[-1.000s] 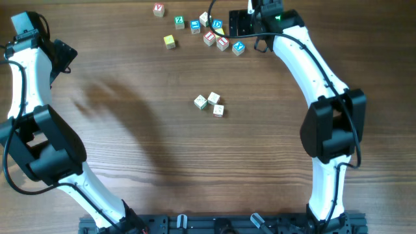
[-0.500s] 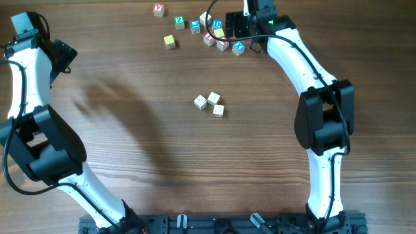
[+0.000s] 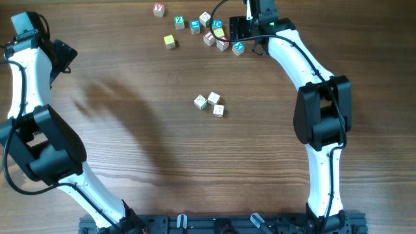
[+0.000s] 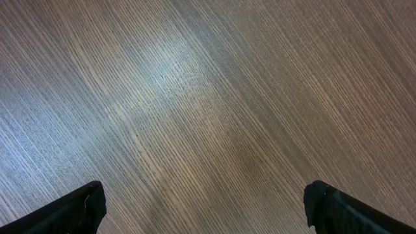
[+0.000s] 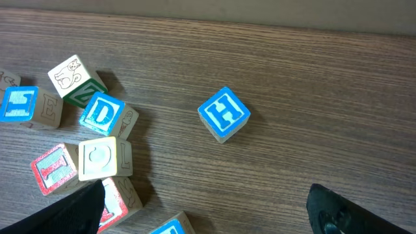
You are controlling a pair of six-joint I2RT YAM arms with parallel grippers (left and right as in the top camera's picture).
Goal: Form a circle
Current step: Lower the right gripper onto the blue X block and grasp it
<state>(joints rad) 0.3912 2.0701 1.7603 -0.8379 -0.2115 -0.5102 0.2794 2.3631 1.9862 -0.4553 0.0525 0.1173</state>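
Wooden table (image 3: 130, 162) | right end effector (image 5: 207, 211) spread, edged left by cubes (image 3: 223, 44) | left end effector (image 4: 208, 208) spread

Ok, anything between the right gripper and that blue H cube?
Nothing visible: the blue H cube sits alone ahead of the open right gripper; the other cubes cluster at the wrist view's left.

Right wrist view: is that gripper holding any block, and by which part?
Nothing is held. The right gripper is open near the loose blocks, and the blue H block lies free on the table. The left gripper is open too.
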